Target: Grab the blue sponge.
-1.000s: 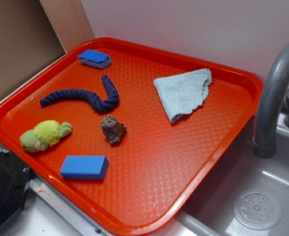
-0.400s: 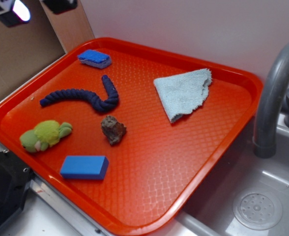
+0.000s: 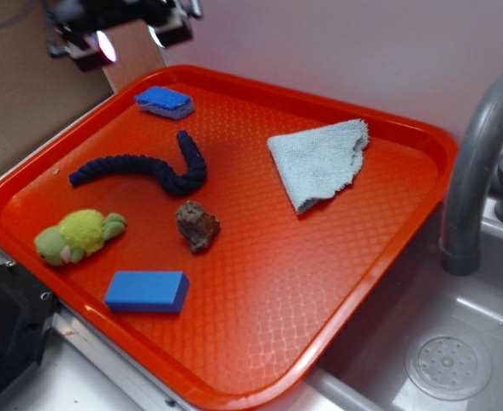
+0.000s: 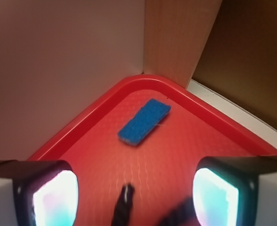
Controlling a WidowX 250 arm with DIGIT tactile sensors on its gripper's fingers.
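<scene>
Red plastic tray (image 3: 337, 282), its raised rim running round a textured floor, carries every loose item. At the far corner, just inside the rim, lies the small blue sponge with a whitish underside (image 3: 164, 102), apart from its neighbours and with bare tray on three sides. The dark robot tool (image 3: 123, 26) hangs above and beyond that corner, cut off by the top of the exterior frame; its two pads (image 4: 53, 197) stand wide apart in the wrist view, nothing between them, the sponge (image 4: 144, 122) lying ahead.

Mid-tray, a navy braided rope (image 3: 144, 169) curls near a rough brown rock (image 3: 198, 225). A yellow-green plush toy (image 3: 79, 235) and a sharp-edged all-blue rectangular block (image 3: 147, 291) sit close to the near-left rim. A pale blue folded cloth (image 3: 320, 163) rests toward the right side, open tray floor below it.

A grey curved faucet (image 3: 478, 163) and grey sink basin (image 3: 448, 342) flank the tray's right edge, both partly cropped. The wrist view is blurred at the bottom.
</scene>
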